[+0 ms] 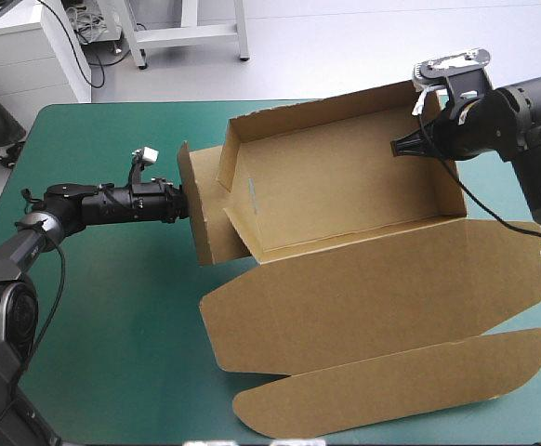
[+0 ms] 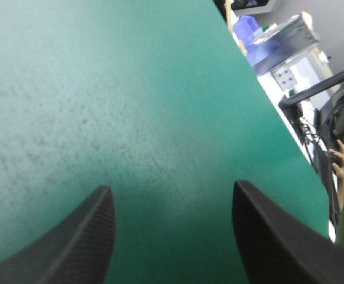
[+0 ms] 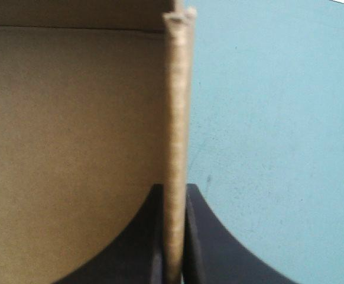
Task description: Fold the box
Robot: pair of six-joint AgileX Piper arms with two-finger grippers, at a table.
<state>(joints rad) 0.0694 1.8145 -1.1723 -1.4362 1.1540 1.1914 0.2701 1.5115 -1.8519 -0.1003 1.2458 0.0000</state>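
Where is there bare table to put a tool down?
Free: the teal-green cover near-left, between the left arm and the flat lid of the box; also the far-left corner beyond that arm. Crowded: centre and right, where the box lies with the right hand shut on its right wall.

Left fingers (image 2: 71, 242) stand wide apart; right fingers (image 3: 210, 257) pinched nearly shut.

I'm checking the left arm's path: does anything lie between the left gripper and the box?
Nothing visible does. The left gripper, open, sits right beside the left flap of the box, with only bare table cover around it.
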